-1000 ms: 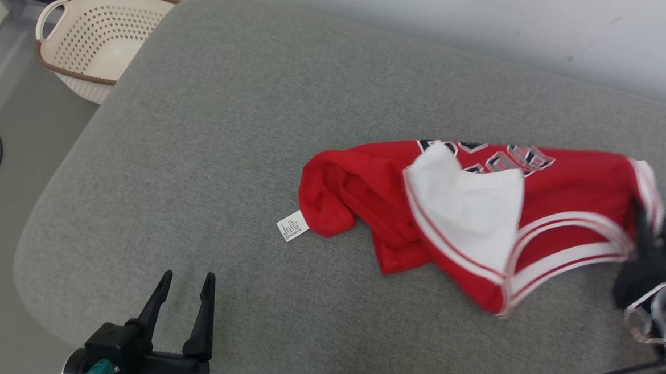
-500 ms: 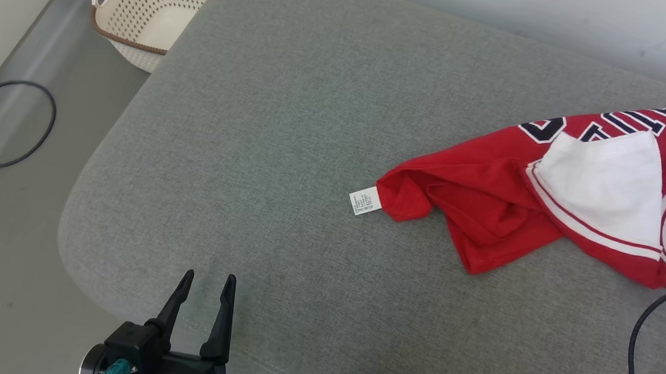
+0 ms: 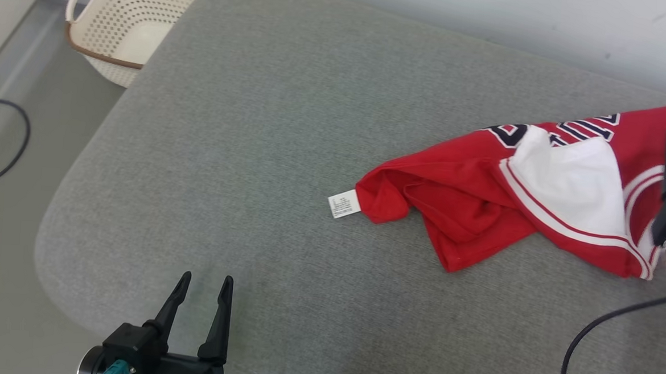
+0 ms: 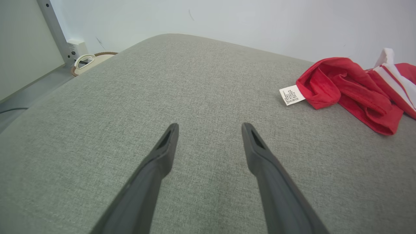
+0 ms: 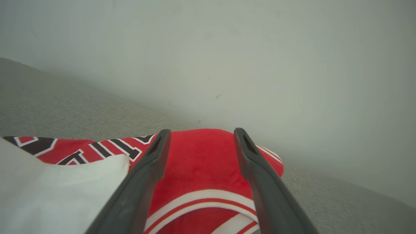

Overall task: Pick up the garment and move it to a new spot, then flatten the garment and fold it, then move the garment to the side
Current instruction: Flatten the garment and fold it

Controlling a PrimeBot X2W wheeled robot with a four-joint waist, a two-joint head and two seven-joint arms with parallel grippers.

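In the left wrist view the left gripper [image 4: 209, 130] hovers over bare grey cushion [image 4: 195, 81] with its jaws spread wide and nothing between them. The red garment [image 4: 344, 84] lies crumpled well off to its right, a white care tag [image 4: 292, 95] sticking out of the near end; the tag's rows of dark print are too small to read. In the right wrist view the right gripper [image 5: 201, 135] also stands wide open and grips nothing. Its fingers are over the garment's red cloth and white-and-red striped trim, though I cannot tell whether they touch it. This view alone brings the dark, white-outlined block lettering [image 5: 97, 148] close, but it is cut off and cannot be read. A white panel [image 5: 48, 188] lies beside it. The head view places the garment on the cushion's right side, and adds a perforated cream basket [image 3: 125, 28] on the floor and a black cable [image 3: 605, 326].
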